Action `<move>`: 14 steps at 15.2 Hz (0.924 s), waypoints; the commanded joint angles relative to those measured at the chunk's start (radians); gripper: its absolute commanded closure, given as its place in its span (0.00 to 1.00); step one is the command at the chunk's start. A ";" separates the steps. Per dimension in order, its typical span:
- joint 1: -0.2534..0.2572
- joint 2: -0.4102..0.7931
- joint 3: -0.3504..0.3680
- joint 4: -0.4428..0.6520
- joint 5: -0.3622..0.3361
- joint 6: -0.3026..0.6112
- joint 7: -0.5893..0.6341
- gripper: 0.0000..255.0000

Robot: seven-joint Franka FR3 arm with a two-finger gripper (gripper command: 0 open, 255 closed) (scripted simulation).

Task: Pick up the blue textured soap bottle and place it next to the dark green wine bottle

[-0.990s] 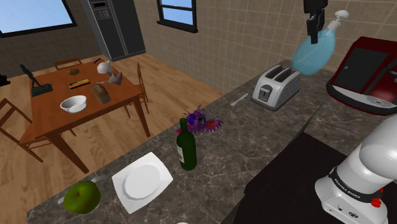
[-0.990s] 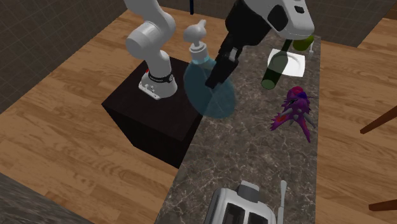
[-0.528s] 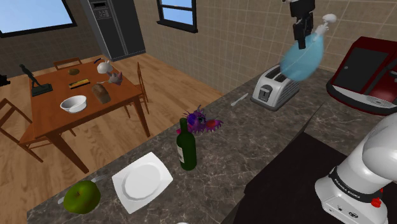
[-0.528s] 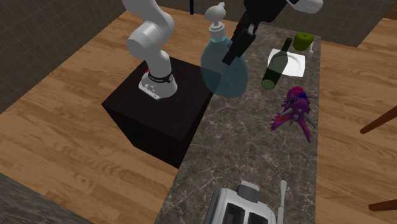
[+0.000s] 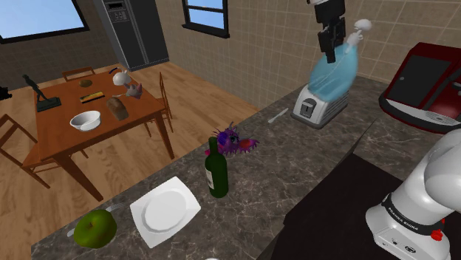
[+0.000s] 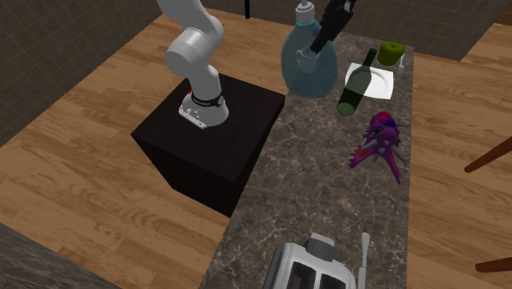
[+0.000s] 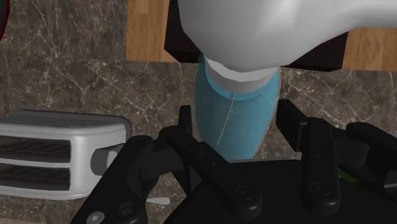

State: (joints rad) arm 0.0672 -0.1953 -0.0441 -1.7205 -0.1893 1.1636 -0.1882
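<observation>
Shoulder view: tool clasps the tilted blue soap bottle clear of the countertop

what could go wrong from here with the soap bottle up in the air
The soap bottle hangs tilted in the gripper, high above the counter; a slip could drop it near the toaster. The wine bottle stands between the plate and the toy, so setting the wide bottle beside it might knock it over.

light: even, fairly bright | window: bright blue | wrist view: soft shading across soap bottle
</observation>
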 commanded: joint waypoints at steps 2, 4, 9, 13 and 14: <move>0.030 0.012 0.043 0.009 0.037 -0.010 0.080 1.00; 0.050 0.029 0.071 0.029 0.061 -0.019 0.132 1.00; 0.100 0.089 0.140 0.099 0.115 -0.042 0.261 1.00; 0.143 0.156 0.192 0.178 0.151 -0.060 0.366 1.00; 0.154 0.176 0.204 0.202 0.159 -0.065 0.392 1.00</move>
State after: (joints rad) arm 0.2103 -0.0348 0.1475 -1.5361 -0.0392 1.1011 0.1753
